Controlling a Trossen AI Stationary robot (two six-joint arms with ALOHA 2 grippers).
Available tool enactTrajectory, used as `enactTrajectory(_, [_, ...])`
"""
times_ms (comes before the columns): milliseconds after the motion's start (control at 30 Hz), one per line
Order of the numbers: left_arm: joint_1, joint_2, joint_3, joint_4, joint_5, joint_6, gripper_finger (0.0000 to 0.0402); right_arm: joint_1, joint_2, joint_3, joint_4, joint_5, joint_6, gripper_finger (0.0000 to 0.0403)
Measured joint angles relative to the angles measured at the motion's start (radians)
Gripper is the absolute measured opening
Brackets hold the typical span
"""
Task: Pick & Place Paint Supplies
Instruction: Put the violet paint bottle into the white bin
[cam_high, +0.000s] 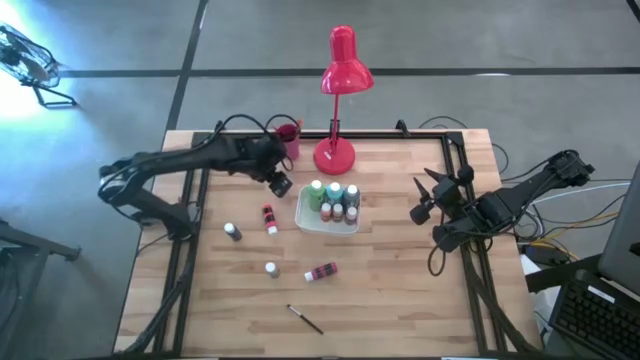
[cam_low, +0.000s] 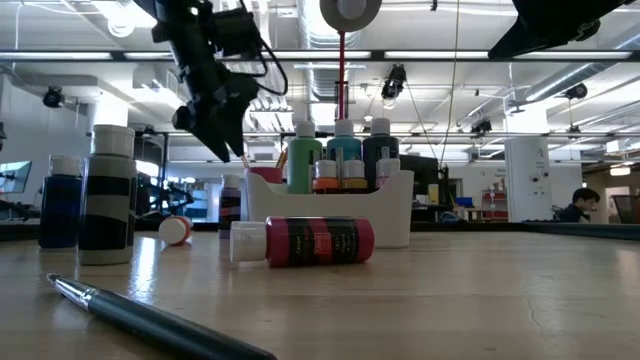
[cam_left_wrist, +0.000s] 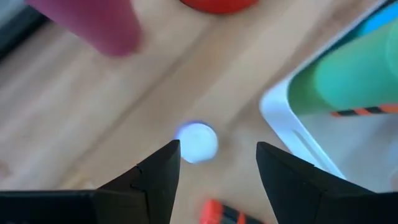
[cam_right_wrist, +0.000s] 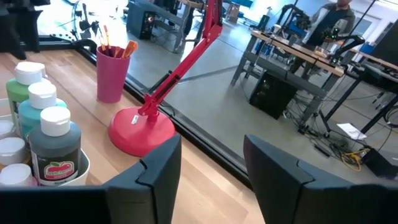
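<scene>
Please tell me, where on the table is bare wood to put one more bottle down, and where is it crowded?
Bare wood lies between the white tray and the right gripper, and along the front edge right of the brush. It is crowded left of the tray: the left gripper, open, hangs there, with a lying red bottle and scattered bottles nearby.

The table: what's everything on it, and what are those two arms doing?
Tray: one, white, mid-table, holding about six upright bottles, green, teal and dark.
Loose bottles: four; two upright, two red lying, left of and in front of the tray.
Brush: one, dark, front edge.
Lamp: one, red, back edge.
Cup: one, pink, beside the lamp.
Left gripper: open, just left of the tray.
Right gripper: open, right side.
</scene>
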Motion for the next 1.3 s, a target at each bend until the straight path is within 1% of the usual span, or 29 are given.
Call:
enactTrajectory(67, [0.017,0.014,-0.002,0.000,0.040,0.000,0.0216,0.000,0.000,0.000,0.000,0.000,0.000,0.0176])
enactTrajectory(167, [0.033,0.035,-0.004,-0.020,0.046,0.003,0.0216,0.000,0.001,0.000,0.000,0.000,0.000,0.0184])
enactTrajectory(367, [0.036,0.074,-0.004,-0.005,0.048,0.021,0.0216,0.000,0.001,0.000,0.000,0.000,0.000,0.0192])
enactTrajectory(600, [0.043,0.112,-0.004,0.000,0.044,0.029,0.0216,0.000,0.001,0.000,-0.001,0.000,0.000,0.0177])
enactTrajectory(800, [0.044,0.115,-0.004,0.043,0.044,0.033,0.0216,0.000,0.001,0.000,-0.001,0.000,0.000,0.0163])
enactTrajectory(1067, [0.054,0.133,-0.005,0.038,0.043,0.041,0.0216,0.000,0.001,0.000,-0.001,0.000,-0.003,0.0148])
enactTrajectory(1200, [0.055,0.151,-0.005,0.037,0.043,0.051,0.0216,0.000,0.000,0.000,-0.001,0.001,-0.003,0.0146])
enactTrajectory(1300, [0.055,0.159,-0.005,0.036,0.043,0.055,0.0216,0.000,0.000,0.000,-0.001,0.001,-0.003,0.0152])
